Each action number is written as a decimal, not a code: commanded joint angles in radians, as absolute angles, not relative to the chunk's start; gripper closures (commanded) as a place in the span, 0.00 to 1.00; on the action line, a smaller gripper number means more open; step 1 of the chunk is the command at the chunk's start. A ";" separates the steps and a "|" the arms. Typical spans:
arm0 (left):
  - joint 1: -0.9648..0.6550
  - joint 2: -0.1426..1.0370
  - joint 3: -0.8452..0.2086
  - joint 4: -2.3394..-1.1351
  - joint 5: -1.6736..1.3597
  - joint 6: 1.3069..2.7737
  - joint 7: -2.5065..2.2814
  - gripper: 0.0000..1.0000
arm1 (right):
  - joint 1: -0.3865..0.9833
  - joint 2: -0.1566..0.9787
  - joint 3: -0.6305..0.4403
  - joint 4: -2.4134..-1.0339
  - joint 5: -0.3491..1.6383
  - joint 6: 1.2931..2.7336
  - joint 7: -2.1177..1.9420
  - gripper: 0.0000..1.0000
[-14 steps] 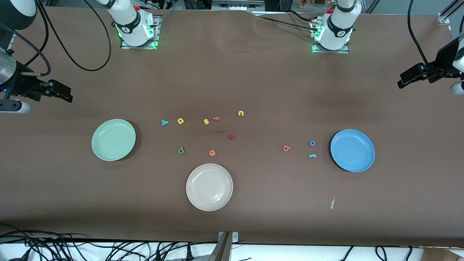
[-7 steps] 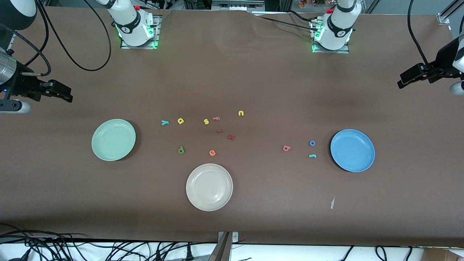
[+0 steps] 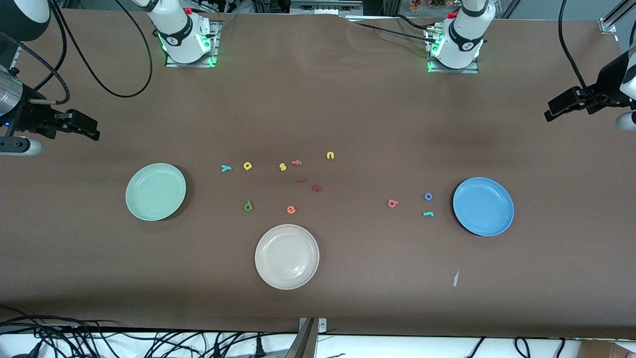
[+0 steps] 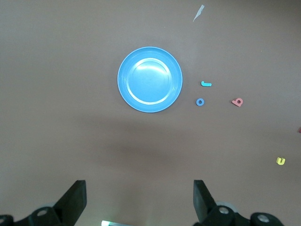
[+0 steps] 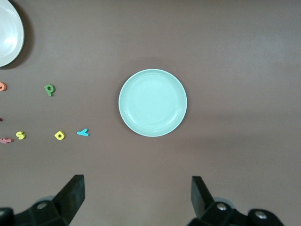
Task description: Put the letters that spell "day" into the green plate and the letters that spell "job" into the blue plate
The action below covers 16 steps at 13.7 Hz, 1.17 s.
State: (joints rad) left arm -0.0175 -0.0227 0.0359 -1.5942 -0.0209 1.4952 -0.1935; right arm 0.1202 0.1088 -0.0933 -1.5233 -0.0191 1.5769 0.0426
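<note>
The green plate (image 3: 155, 191) lies toward the right arm's end and holds nothing. Beside it, toward the table's middle, lie the teal "y" (image 3: 226, 168), the yellow "a" (image 3: 247, 166) and the dark green "d" (image 3: 248, 205). The blue plate (image 3: 483, 206), also bare, lies toward the left arm's end, with the blue "o" (image 3: 428, 196), teal "j" (image 3: 428, 214) and salmon "b" (image 3: 392, 203) beside it. My right gripper (image 5: 137, 195) hangs open, high over the table's edge at its own end. My left gripper (image 4: 139, 197) hangs open likewise at its end. Neither holds anything.
A cream-white plate (image 3: 286, 256) sits nearest the front camera, mid-table. Spare letters lie mid-table: yellow "s" (image 3: 282, 166), salmon "f" (image 3: 296, 162), yellow "n" (image 3: 330, 155), orange "e" (image 3: 291, 210) and two dark red pieces (image 3: 317, 188). A paper scrap (image 3: 455, 278) lies nearer the camera than the blue plate.
</note>
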 commanded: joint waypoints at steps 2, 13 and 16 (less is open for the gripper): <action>-0.012 -0.012 0.031 -1.568 -0.031 1.489 -0.202 0.00 | 0.120 0.087 -0.094 -1.543 -0.028 1.572 0.035 0.00; -0.012 -0.012 0.031 -1.568 -0.031 1.489 -0.202 0.00 | 0.118 0.097 -0.092 -1.543 -0.025 1.575 0.035 0.00; -0.014 -0.011 0.029 -1.566 -0.031 1.489 -0.202 0.00 | 0.118 0.123 -0.092 -1.537 -0.009 1.586 0.035 0.00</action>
State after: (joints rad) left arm -0.0175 -0.0222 0.0352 -1.5932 -0.0209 1.4952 -0.1935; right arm 0.1202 0.1180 -0.0930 -1.5310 -0.0176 1.5780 0.0426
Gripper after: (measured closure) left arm 0.000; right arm 0.000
